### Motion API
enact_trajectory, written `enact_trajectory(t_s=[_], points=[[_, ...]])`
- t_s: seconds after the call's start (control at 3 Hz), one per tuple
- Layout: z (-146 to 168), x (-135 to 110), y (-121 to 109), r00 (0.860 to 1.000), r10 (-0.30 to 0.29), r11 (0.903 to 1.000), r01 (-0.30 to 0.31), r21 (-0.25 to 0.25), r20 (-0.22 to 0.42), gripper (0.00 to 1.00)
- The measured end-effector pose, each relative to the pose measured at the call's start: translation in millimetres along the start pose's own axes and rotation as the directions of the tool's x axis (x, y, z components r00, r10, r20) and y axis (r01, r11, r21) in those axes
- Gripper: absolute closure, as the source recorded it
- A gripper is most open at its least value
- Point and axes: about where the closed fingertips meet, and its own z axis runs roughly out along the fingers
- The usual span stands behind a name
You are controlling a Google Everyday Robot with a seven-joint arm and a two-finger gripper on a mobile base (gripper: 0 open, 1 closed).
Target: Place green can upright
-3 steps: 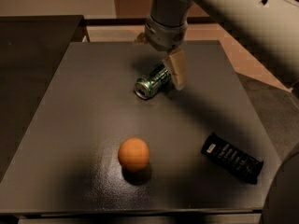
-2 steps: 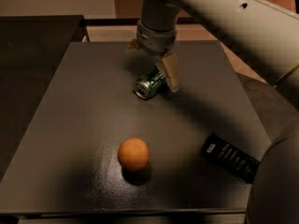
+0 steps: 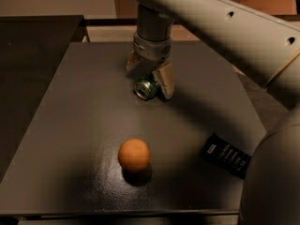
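Observation:
The green can lies on its side on the dark table, its silver end facing the camera. My gripper hangs straight over it from the arm. The gripper is open, with one pale finger behind and to the left of the can and the other finger close against its right side. The can's rear part is hidden behind the gripper.
An orange ball sits in the near middle of the table. A flat black packet lies near the right front. The robot's arm crosses the upper right. A second dark surface adjoins on the left.
The gripper has shifted left and down, from beside the can's right end to straddling it. The can, ball and packet have stayed in place.

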Motion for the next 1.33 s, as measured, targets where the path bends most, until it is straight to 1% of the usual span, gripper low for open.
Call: enact_trajectory(t_s=[0.33,0.67,1.0,1.33], points=[[7,-2,2,1.0,-0.016,0.9997,0.016,-0.021,0.0,0.4],[9,-3,4,1.0,-0.023,0.9993,0.023,-0.029,-0.006,0.64],[-3,-6,-1,0.999,0.022,0.9997,-0.022,-0.013,0.034,0.87],[-25,-11,-11,0.982,0.111,0.9931,-0.115,0.023,0.15,1.0]])
